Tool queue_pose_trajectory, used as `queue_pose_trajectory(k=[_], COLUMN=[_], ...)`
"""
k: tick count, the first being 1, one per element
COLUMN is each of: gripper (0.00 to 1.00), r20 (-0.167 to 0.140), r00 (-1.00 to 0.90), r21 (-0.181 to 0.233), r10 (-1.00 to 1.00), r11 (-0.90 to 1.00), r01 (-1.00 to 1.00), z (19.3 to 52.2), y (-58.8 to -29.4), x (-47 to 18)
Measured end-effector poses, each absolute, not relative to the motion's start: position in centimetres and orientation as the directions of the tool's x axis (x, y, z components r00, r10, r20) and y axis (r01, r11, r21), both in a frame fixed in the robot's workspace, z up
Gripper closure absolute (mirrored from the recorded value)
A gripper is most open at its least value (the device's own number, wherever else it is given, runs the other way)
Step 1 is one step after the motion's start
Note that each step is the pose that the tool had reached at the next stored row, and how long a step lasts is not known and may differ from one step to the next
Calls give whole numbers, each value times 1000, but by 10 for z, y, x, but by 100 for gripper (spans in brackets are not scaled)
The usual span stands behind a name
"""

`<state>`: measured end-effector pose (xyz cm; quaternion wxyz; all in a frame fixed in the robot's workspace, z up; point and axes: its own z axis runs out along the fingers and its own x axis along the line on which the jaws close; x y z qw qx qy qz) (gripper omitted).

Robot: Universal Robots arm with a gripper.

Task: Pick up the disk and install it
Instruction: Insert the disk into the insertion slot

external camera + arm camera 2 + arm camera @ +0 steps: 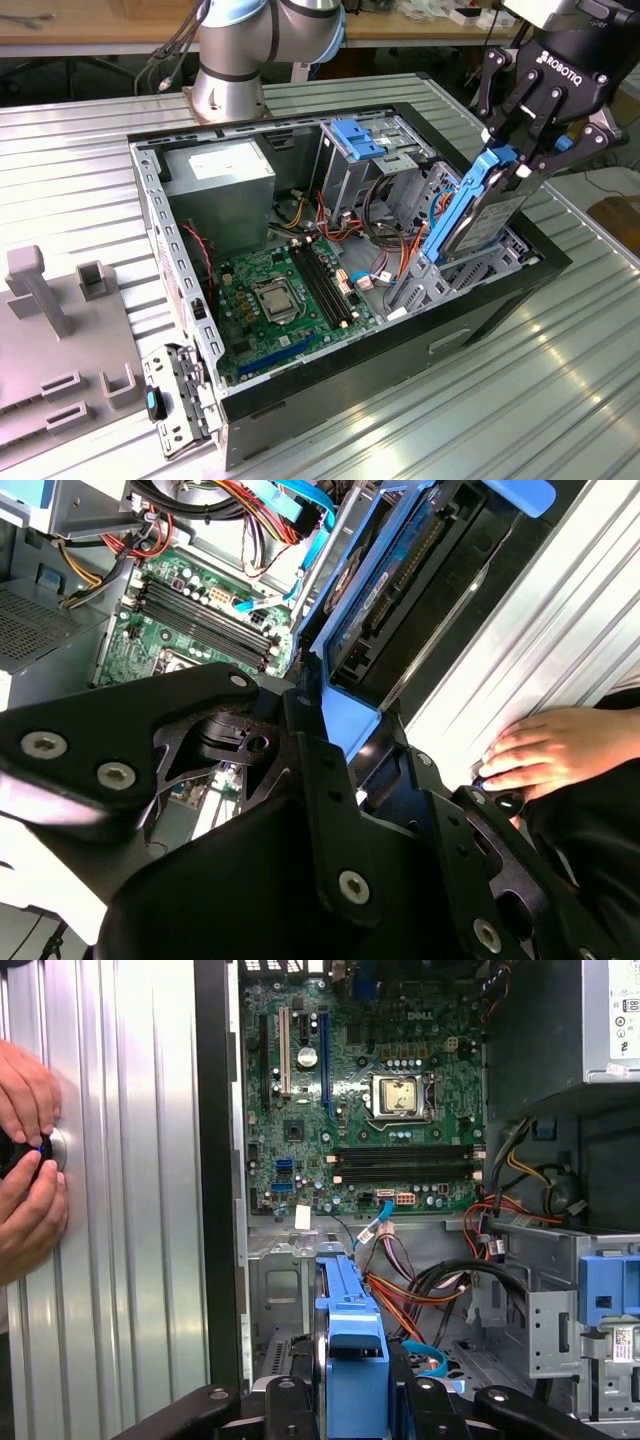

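The tool (522,165) is clamped on the upper end of the disk (480,222), holding it on edge and tilted so its lower end points down into the metal drive bay (440,285) at the exterior view's right side of the open computer case (330,395); that slant likely suits sliding it in; the disk is a flat grey metal slab edged by a smooth blue plastic rail (448,225); the worktop (560,400) is ribbed, shiny metal.
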<state>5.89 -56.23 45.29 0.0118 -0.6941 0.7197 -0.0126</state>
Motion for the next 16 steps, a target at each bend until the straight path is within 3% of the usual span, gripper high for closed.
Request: queue_pose_trajectory(k=[16], gripper=[63], r20=[0], r00=[-36], r21=[-34], r10=[-999], r11=[36], r01=[-999], z=[446], y=[-563], x=[59])
